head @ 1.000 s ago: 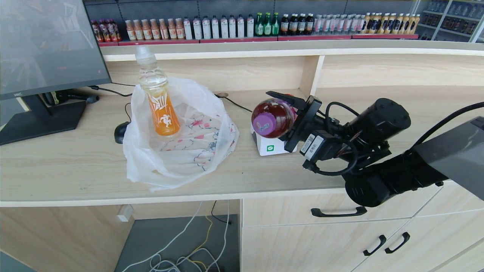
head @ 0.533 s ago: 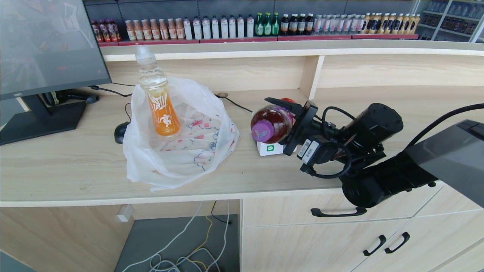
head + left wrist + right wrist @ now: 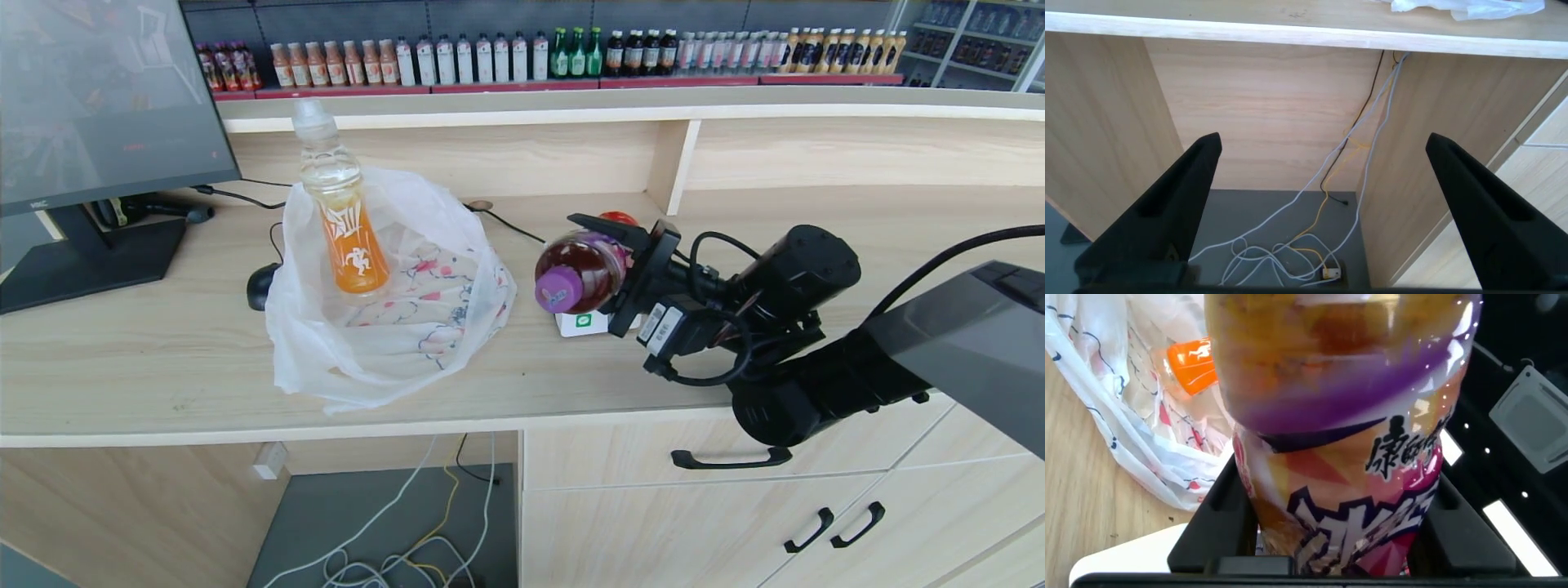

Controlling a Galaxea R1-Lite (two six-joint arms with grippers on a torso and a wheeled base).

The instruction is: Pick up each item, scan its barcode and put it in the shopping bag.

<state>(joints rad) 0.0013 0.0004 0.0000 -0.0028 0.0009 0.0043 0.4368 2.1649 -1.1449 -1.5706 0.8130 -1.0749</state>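
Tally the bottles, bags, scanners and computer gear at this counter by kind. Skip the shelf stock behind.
Shopping bag: 1
Scanner: 1
Bottles: 2 (orange bottle standing in the bag, purple-capped bottle held over the scanner)
Mouse: 1
Monitor: 1
Total: 6

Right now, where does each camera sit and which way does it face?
Head view: on the head, faces forward and down at the counter; the right arm shows, holding the purple-capped bottle by the scanner.
Left wrist view: in front of the counter edge, faces the cables under it; its own jaws stand wide apart.
Right wrist view: looks along its jaws, shut on the purple-capped bottle, toward the shopping bag.
Shared: head and right wrist views both show bottle and bag.
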